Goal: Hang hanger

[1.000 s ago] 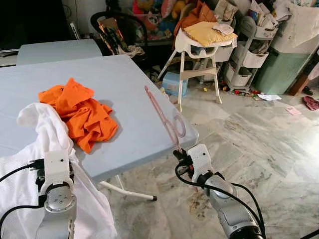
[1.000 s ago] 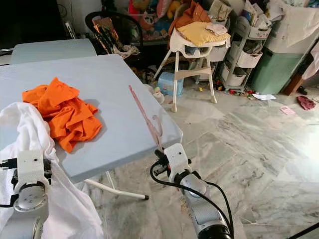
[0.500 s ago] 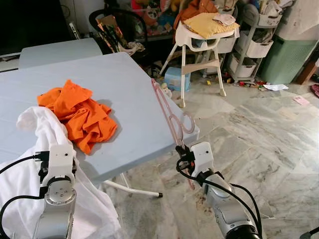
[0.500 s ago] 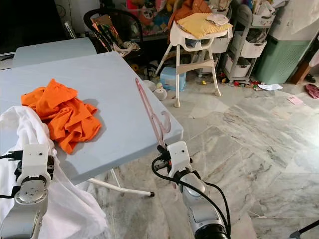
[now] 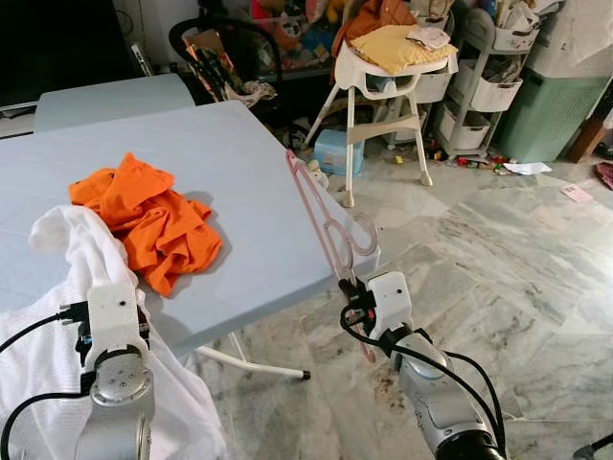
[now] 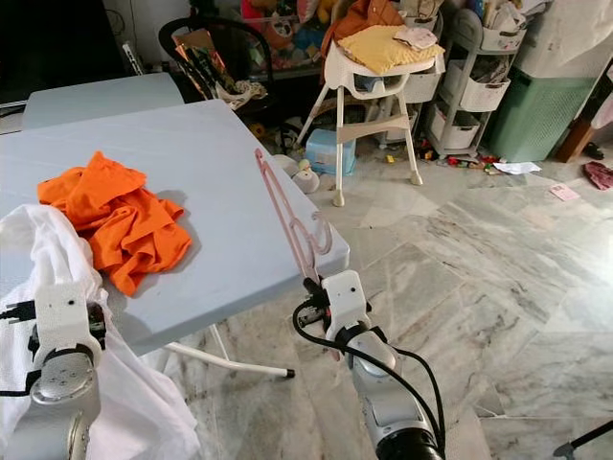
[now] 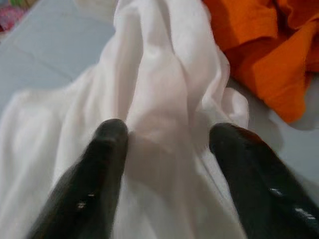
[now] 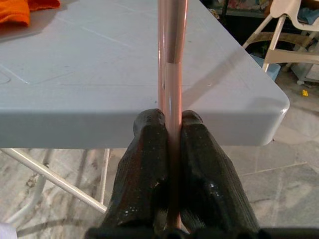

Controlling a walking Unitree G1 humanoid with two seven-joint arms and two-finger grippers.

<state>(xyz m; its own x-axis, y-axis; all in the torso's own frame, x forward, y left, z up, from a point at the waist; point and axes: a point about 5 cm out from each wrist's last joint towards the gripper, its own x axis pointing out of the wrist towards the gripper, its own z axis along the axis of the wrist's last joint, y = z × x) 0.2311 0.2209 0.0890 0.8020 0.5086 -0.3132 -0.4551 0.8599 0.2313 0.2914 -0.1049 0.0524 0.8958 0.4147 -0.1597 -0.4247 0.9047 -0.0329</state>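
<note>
While the right arm extends forward just off the near corner of the table (image 5: 239, 172), the right gripper (image 8: 170, 130) has both black fingers (image 8: 147, 149) pressed together on the thin bar of one pink hanger (image 5: 326, 216). The hanger stands tilted above that corner, its long edge rising away from the gripper over the tabletop, its hook (image 5: 359, 235) curling out past the table edge, and its lower end reaching below the table edge beside the gripper.

The left arm is raised at the near side of the table, forearm reaching forward nearly level. The left gripper (image 7: 169, 134) has its two fingers (image 7: 107, 149) spread, with a fold of one white cloth (image 5: 67, 278) lying between them; whether the fingers actually press the fabric cannot be told. The white cloth drapes from the table down over its edge beneath the arm.

One orange garment (image 5: 148, 216) lies crumpled on the table, touching the white cloth. One white high chair (image 5: 388, 86) stands on the marble floor (image 5: 498, 259) beyond the table's far corner. No readable writing appears on any item
</note>
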